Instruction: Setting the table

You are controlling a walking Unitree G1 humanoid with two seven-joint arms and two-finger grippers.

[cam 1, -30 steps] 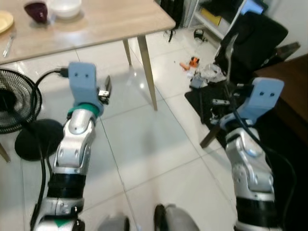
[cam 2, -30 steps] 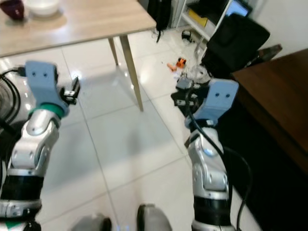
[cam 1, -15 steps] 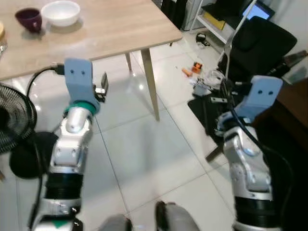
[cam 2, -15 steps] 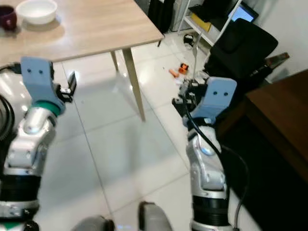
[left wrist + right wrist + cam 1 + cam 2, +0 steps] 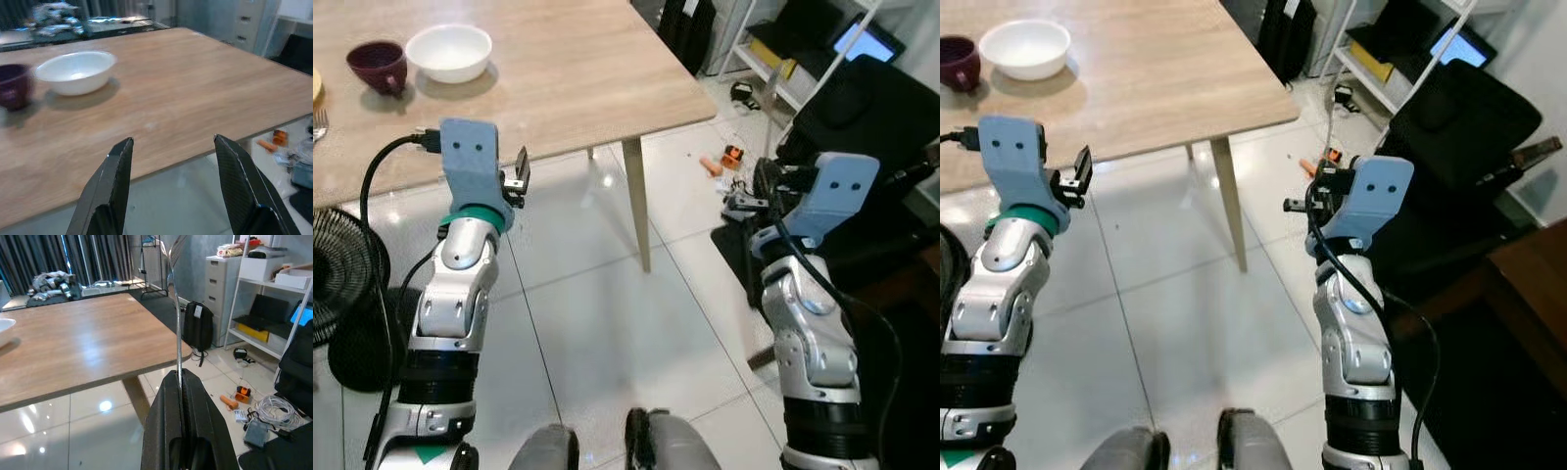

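A light wooden surface [image 5: 568, 69] is seen ahead of the robot, above a white tiled floor [image 5: 607, 323]. On the far part of the surface a white bowl [image 5: 449, 52] is placed, and just beside it, toward the robot's left, a dark purple cup [image 5: 377, 65] stands upright. The two are close together, but it cannot be told whether they touch.

The left gripper [image 5: 171, 188] is held up in front of the near edge of the surface, at about the height of the top. Its two black fingers [image 5: 110, 188] are spread apart and nothing is held between them.

The right gripper [image 5: 182, 428] is raised beyond the corner of the surface, on the robot's right. Its fingers are pressed together on the thin handle of a metal fork [image 5: 173, 298], which is held upright with the tines at the top.

A black fan [image 5: 333, 284] stands on the floor under the left side. A black chair [image 5: 1459, 127] and some small scattered things are seen on the right.
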